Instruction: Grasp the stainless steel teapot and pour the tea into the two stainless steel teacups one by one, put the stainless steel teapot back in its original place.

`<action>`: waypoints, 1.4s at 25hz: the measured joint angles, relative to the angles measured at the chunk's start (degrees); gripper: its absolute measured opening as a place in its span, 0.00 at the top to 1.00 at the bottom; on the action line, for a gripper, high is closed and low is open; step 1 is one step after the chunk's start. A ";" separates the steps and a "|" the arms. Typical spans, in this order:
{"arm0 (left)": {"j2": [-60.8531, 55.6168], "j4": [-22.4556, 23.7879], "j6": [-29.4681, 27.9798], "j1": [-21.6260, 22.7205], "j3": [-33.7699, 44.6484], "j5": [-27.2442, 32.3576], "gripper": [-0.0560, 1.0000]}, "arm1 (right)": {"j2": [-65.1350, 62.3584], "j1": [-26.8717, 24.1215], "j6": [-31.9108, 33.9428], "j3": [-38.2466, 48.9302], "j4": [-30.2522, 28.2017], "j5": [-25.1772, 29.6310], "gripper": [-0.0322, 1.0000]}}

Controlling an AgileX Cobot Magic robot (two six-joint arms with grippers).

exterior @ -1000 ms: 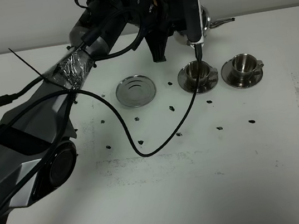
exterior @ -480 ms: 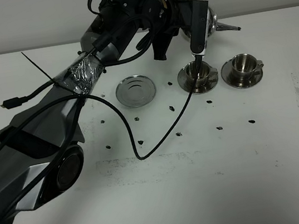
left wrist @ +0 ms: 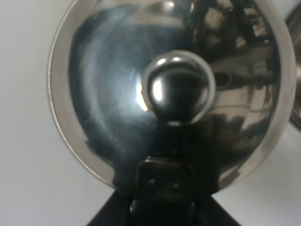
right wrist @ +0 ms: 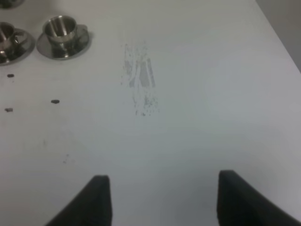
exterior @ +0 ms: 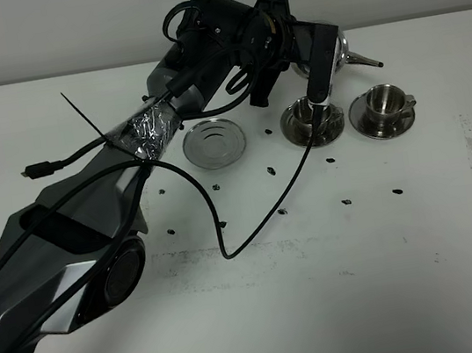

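My left gripper [exterior: 318,58] is shut on the stainless steel teapot [exterior: 340,43] and holds it in the air behind the two teacups. The thin spout points right and down, towards the right teacup [exterior: 381,102]. The left teacup [exterior: 309,116] sits under the gripper's finger. Each cup stands on its saucer. The round steel dish [exterior: 215,141] lies empty to the left of the cups. The left wrist view shows the teapot's domed lid [left wrist: 108,94] and knob [left wrist: 178,89] from above. No tea shows. My right gripper [right wrist: 160,197] is open over bare table; both cups [right wrist: 60,27] lie far from it.
A black cable [exterior: 252,227] loops from the left arm across the table in front of the dish and cups. Small black marks [exterior: 346,202] dot the white table [exterior: 367,281]. A scuffed grey patch [right wrist: 138,80] lies right of the cups.
The left arm has swung to the right with the teapot. The spout was already behind the right cup and now dips lower.
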 joint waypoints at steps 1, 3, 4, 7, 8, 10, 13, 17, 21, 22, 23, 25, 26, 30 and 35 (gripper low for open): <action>0.00 0.43 0.00 0.00 0.00 -0.28 0.78 | 0.00 0.00 0.00 0.00 0.00 0.00 0.50; 0.12 1.10 0.00 0.00 0.00 -0.61 0.78 | 0.00 0.00 0.00 0.00 0.00 0.00 0.50; 0.25 1.40 0.00 0.00 0.00 -0.90 0.78 | 0.00 0.00 0.00 0.00 0.00 0.00 0.50; 0.86 2.22 0.00 -0.06 0.00 -1.85 0.78 | 0.00 0.00 0.00 0.00 0.00 0.00 0.50; 0.94 2.48 0.00 -0.06 0.00 -1.85 0.78 | 0.00 0.00 0.00 0.00 0.00 0.00 0.50; 0.99 2.85 0.12 -0.06 0.00 -1.80 0.78 | 0.00 0.00 0.00 0.00 0.00 0.00 0.50; 0.99 3.51 0.06 -0.11 0.00 -2.41 0.78 | 0.00 0.00 0.00 0.00 0.00 0.00 0.50; 0.99 4.40 -0.02 -0.37 0.00 -2.68 0.78 | 0.00 0.00 0.00 0.00 0.00 0.00 0.50; 0.99 5.45 0.03 -0.70 0.25 -3.32 0.78 | 0.00 0.00 0.00 0.00 0.00 0.00 0.50; 0.99 5.53 0.03 -0.76 0.25 -3.32 0.78 | 0.00 0.00 0.00 0.00 0.00 0.00 0.50; 0.99 5.52 0.03 -0.81 0.25 -3.37 0.78 | 0.00 0.00 0.00 0.00 0.00 0.00 0.50; 0.99 5.66 0.03 -0.87 0.25 -3.49 0.78 | 0.00 0.00 0.00 0.00 0.00 0.00 0.50; 0.99 5.82 0.03 -0.94 0.25 -3.62 0.78 | 0.00 0.00 0.00 0.00 0.00 0.00 0.50; 1.05 6.58 0.03 -1.12 0.25 -4.08 0.78 | 0.00 0.00 0.00 0.00 0.00 0.00 0.50; 1.51 8.20 0.03 -1.12 0.25 -4.96 0.78 | 0.00 0.00 0.00 0.00 0.00 0.00 0.50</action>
